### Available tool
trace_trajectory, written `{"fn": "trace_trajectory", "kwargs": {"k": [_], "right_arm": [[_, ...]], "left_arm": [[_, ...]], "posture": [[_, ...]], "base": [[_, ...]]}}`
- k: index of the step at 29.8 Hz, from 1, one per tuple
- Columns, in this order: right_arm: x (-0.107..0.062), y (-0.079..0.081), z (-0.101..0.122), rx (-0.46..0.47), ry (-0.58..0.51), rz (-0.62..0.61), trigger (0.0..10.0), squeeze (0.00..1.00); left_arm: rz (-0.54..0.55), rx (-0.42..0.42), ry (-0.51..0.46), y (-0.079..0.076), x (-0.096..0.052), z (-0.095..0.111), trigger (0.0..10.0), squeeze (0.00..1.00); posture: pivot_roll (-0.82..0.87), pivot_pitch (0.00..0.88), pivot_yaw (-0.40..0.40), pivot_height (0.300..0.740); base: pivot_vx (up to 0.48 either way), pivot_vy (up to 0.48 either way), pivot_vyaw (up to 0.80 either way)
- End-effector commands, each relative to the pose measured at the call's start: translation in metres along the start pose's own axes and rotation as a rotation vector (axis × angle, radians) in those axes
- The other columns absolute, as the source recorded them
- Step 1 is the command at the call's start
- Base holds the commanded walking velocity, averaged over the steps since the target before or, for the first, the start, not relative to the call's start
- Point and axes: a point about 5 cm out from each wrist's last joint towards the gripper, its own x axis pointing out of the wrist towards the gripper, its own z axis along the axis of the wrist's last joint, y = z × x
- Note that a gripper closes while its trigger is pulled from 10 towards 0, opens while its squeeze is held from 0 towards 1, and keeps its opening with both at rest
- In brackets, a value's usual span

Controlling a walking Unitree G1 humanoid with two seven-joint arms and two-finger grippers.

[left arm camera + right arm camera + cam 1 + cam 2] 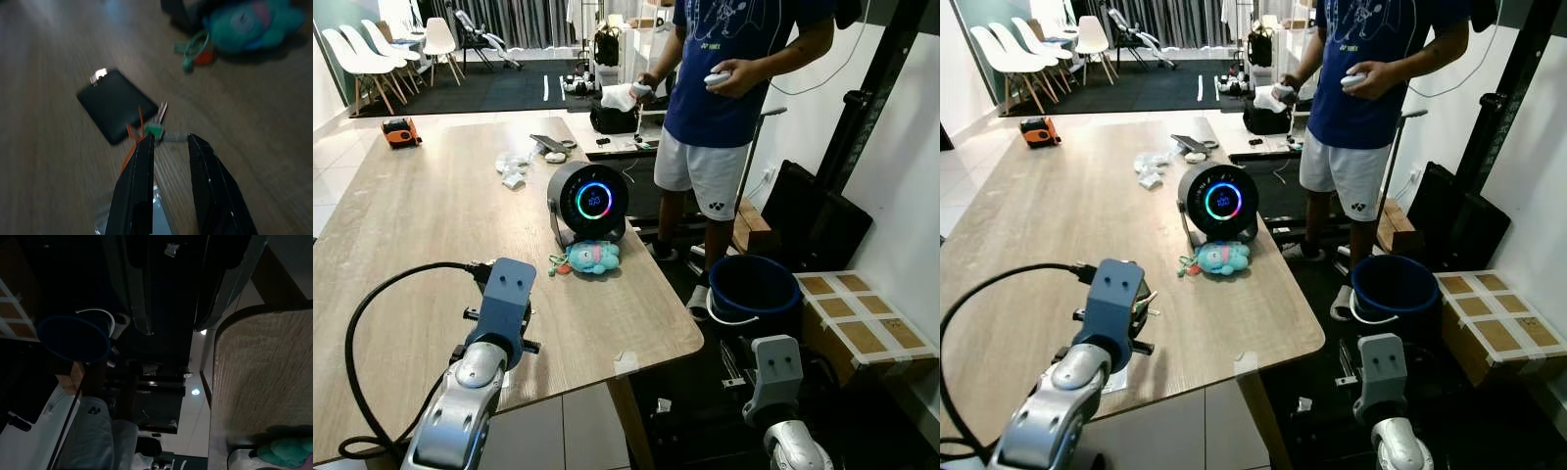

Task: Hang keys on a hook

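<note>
Item: light wood-grain tabletop (421, 225), long, with rounded corners.

Item: keys (155, 128), a small bunch with a green tag and orange strips, lying flat on the tabletop beside a flat black rectangular fob (116, 105). They sit at the near part of the tabletop, just past the tips of the left pincer.

Item: left pincer (168, 140), two long black fingers set apart with a narrow gap, poised low over the tabletop, tips just short of the keys, nothing between them.

Item: right pincer, on the arm hanging beside the tabletop's edge; fingers set apart, nothing between them.

Item: round black speaker with glowing ring display (588, 199), upright mid-tabletop.

Item: teal plush toy (592, 257), lying just in front of the speaker.

Item: dark blue bucket (753, 287), on the floor beside the tabletop.

Item: person in blue shirt and white shorts (724, 108), standing beyond the bucket, holding controllers.
</note>
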Motion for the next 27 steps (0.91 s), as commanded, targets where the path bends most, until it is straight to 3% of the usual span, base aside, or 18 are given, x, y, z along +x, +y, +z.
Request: {"fn": "trace_trajectory", "kwargs": {"k": [1, 14, 18, 27], "right_arm": [[-0.002, 0.0, -0.003, 0.002, 0.016, -0.002, 10.0, 0.0], [0.01, 0.008, 0.021, -0.046, -0.079, 0.081, 10.0, 0.0], [0.018, 0.019, 0.051, -0.08, -0.179, 0.217, 10.0, 0.0], [0.017, 0.038, 0.053, -0.064, -0.173, 0.352, 10.0, 0.0]], "left_arm": [[0.02, -0.014, 0.04, 0.001, 0.003, -0.006, 10.0, 0.0], [0.002, -0.04, 0.028, -0.002, 0.012, -0.003, 10.0, 0.0], [-0.02, -0.039, 0.012, -0.005, 0.012, 0.0, 10.0, 0.0], [-0.006, -0.03, 0.029, -0.009, 0.017, 0.0, 10.0, 0.0]], "posture": [[0.07, 0.145, 0.027, 0.74], [0.06, 0.143, 0.02, 0.74], [0.06, 0.134, 0.025, 0.74], [0.06, 0.132, 0.033, 0.74]], "base": [[0.0, 0.0, 0.0], [0.0, 0.0, 0.0], [0.0, 0.0, 0.0], [0.0, 0.0, 0.0]]}}
